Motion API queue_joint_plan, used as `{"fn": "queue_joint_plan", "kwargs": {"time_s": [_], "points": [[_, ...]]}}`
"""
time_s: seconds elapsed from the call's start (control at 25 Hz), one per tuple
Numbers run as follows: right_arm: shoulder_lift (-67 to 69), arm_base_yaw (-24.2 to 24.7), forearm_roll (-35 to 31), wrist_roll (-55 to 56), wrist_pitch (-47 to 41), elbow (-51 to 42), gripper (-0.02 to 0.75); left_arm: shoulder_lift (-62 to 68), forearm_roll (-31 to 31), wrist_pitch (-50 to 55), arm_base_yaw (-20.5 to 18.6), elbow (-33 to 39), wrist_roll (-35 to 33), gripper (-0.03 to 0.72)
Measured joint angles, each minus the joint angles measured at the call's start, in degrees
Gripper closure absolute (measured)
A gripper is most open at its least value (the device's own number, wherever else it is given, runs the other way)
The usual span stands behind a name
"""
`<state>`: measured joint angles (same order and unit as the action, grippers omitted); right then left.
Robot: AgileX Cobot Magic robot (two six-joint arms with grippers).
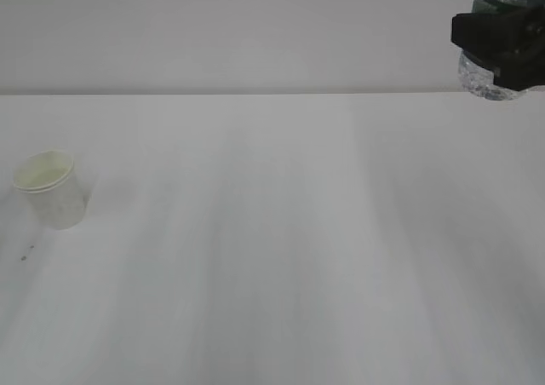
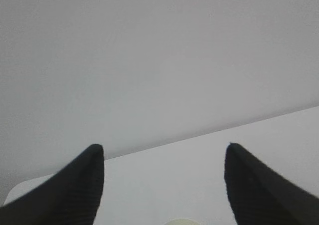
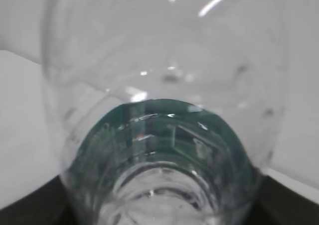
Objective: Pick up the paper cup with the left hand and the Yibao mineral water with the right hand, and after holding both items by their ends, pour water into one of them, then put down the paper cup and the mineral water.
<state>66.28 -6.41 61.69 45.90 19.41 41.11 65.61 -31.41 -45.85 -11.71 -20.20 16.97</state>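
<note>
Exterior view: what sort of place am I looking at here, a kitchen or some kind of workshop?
Most likely a bare test bench for a robot, not a kitchen. A plain white table stands against a blank wall, holding only a paper cup. At the top right a black robot hand holds a mineral water bottle in the air.

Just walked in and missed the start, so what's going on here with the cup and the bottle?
The right tool holds the bottle up in the air at the table's far right. The cup stands upright on the table at the left, with nothing gripping it. The left tool is open and empty, with just the cup's rim showing at the bottom edge of its view.
</note>
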Motion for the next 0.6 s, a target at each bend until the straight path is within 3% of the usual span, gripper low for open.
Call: {"fn": "queue_joint_plan", "kwargs": {"time_s": [0.6], "points": [[0.0,0.1,-22.3,-19.0,5.5,-11.2,0.265,0.0,-0.6,0.1,0.0,0.0,0.2,0.158]]}}
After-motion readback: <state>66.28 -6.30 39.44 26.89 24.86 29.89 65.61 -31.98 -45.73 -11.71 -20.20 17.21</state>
